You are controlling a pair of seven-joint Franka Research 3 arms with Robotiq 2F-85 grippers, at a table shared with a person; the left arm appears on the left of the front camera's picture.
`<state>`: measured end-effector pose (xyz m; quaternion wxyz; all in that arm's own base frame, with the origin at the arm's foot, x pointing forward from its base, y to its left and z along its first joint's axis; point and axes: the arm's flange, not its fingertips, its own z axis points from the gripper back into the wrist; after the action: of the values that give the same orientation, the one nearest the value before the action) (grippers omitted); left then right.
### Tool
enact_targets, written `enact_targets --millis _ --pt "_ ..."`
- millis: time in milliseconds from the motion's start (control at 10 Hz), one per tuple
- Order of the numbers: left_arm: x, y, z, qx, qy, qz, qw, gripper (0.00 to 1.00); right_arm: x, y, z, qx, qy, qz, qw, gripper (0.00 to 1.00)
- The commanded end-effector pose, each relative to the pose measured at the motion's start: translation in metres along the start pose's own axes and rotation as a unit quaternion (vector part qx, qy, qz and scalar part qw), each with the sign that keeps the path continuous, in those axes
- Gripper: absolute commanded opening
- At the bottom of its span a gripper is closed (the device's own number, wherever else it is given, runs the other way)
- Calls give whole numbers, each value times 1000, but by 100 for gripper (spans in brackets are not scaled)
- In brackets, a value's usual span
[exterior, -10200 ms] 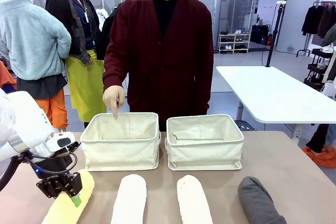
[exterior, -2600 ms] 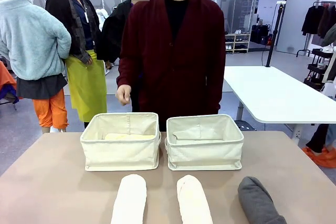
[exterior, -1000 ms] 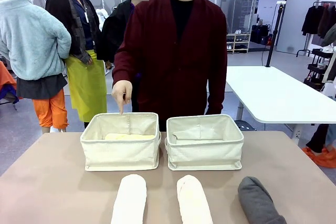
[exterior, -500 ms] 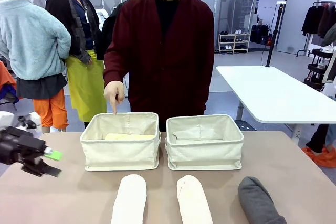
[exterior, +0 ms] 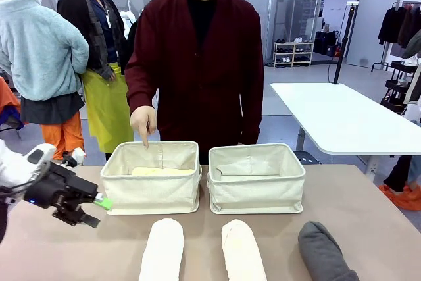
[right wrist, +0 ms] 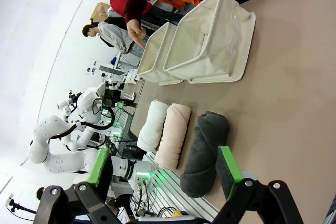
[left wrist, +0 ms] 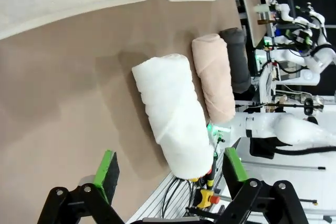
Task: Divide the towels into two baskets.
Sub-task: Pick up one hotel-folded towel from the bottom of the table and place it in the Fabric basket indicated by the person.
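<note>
The pale yellow towel (exterior: pixel 161 171) lies inside the left basket (exterior: pixel 151 192). The right basket (exterior: pixel 256 185) stands beside it with no towel showing in it. Near the front edge lie the white towel (exterior: pixel 162 249), the cream-pink towel (exterior: pixel 242 249) and the dark grey towel (exterior: pixel 325 253). My left gripper (exterior: pixel 97 210) hovers open just left of the left basket, holding nothing. In the left wrist view it (left wrist: pixel 170 169) looks down on the white towel (left wrist: pixel 170 114). My right gripper (right wrist: pixel 164 165) is open and holds nothing, with the dark grey towel (right wrist: pixel 205 150) ahead of it.
A person in a dark red cardigan stands at the far side; one hand (exterior: pixel 143 123) points a finger down at the left basket's back rim. The tan table (exterior: pixel 59 248) has bare room at left and right. A white table (exterior: pixel 342 120) stands behind on the right.
My left arm has come in from the left edge and moved right, toward the left basket. The person's pointing hand has dropped slightly. The pale yellow towel has gone into the left basket; the other towels and the baskets have not moved.
</note>
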<state>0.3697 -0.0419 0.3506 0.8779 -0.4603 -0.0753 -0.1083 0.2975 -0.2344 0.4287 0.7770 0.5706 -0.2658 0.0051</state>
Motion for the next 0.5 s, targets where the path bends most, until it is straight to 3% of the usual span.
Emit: enact_targets --millis 0,400 --pt "-50 -11 -44 1 -6 39 999 100 -2 3 1 4 -3 5 1000 100" --pt "-76 -9 -94 16 19 58 998 100 -2 3 1 4 -3 5 1000 100"
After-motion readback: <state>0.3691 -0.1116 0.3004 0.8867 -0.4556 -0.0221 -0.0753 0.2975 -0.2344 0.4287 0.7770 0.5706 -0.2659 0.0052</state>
